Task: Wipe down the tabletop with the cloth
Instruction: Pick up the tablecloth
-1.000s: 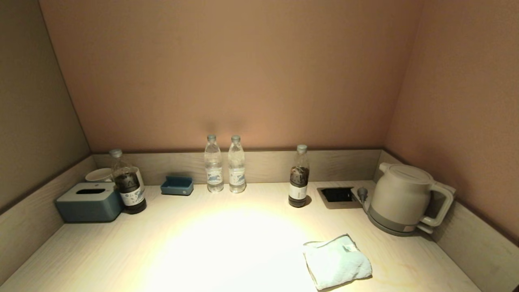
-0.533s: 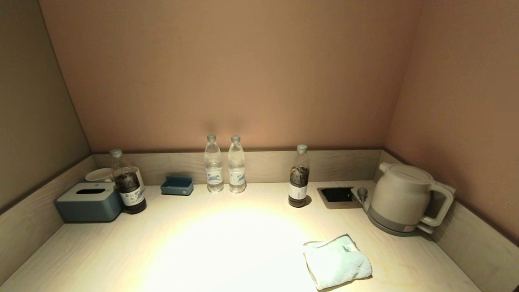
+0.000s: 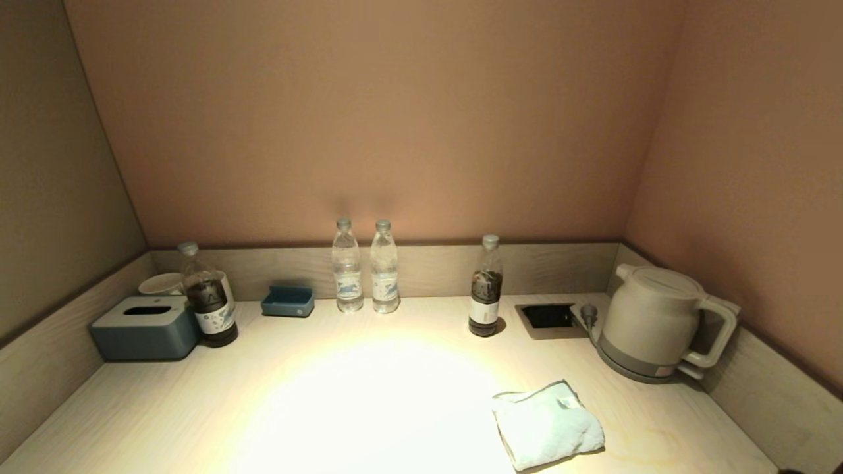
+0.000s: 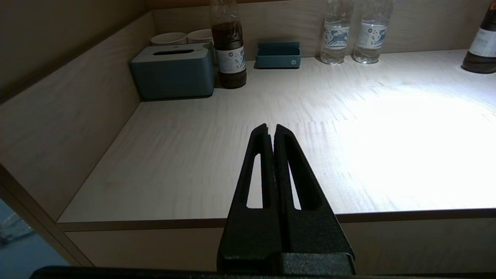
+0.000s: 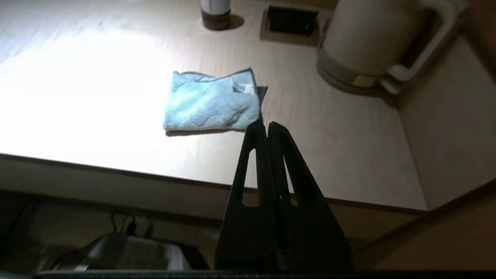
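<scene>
The pale blue cloth [image 3: 546,424] lies folded on the beige tabletop [image 3: 329,368] at the front right, its tag up; it also shows in the right wrist view [image 5: 211,101]. My right gripper [image 5: 267,124] is shut and empty, held off the table's front edge, short of the cloth and not touching it. My left gripper [image 4: 270,127] is shut and empty, held off the table's front edge at the left. Neither gripper shows in the head view, save a dark speck at the bottom right corner.
A grey-white kettle [image 3: 655,322] stands at the right by the black recess [image 3: 546,317]. A dark bottle [image 3: 485,288], two water bottles [image 3: 365,266], a blue tray [image 3: 288,301], another dark bottle [image 3: 207,296], a blue-grey tissue box [image 3: 145,327] and cups [image 3: 161,284] line the back and left.
Nothing on the table has moved. A dark speck has come into the head view's bottom right corner.
</scene>
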### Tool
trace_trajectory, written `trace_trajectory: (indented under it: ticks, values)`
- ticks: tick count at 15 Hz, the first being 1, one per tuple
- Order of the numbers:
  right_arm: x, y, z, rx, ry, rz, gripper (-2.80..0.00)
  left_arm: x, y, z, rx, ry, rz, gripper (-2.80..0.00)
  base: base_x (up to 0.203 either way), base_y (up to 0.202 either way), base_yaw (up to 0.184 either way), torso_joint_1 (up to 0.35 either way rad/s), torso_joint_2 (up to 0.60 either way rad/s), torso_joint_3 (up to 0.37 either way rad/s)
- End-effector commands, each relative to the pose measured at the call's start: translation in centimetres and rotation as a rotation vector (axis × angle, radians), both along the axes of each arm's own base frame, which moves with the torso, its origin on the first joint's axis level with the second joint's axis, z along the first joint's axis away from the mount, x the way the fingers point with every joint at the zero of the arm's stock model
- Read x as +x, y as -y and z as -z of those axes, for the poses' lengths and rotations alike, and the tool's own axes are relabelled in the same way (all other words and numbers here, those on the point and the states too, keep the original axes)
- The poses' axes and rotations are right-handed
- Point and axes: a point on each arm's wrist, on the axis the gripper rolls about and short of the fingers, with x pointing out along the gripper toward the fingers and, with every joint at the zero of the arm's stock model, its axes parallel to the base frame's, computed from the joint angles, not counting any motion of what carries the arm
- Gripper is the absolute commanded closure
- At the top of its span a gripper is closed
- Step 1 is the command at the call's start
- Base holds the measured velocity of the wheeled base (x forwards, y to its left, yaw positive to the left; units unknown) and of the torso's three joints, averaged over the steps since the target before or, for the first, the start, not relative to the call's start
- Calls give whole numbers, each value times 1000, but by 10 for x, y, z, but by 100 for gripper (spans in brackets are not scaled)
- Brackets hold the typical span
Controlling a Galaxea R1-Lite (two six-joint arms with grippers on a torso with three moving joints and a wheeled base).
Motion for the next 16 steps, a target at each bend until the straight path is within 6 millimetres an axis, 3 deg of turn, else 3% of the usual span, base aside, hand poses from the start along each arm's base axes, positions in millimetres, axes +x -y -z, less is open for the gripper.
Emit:
trace_trajectory:
  ticks: [1,3,7,10,14,15,16]
  values:
    - [46,-4,-3,21,-170,-62,0,0,0,0,0,0,0,0,0,0,0,0,0,0]
    - [97,-8,4,43,-324,-71,0,0,0,0,0,0,0,0,0,0,0,0,0,0]
    - [192,-23,40,109,-550,-79,0,0,0,0,0,0,0,0,0,0,0,0,0,0]
    - [225,-41,55,122,-599,-97,0,0,0,0,0,0,0,0,0,0,0,0,0,0]
    - [239,-48,69,108,-637,-83,0,0,0,0,0,0,0,0,0,0,0,0,0,0]
    - [241,-48,70,107,-641,-83,-280,0,0,0,0,0,0,0,0,0,0,0,0,0]
    - [241,-48,72,104,-649,-82,-280,0,0,0,0,0,0,0,0,0,0,0,0,0]
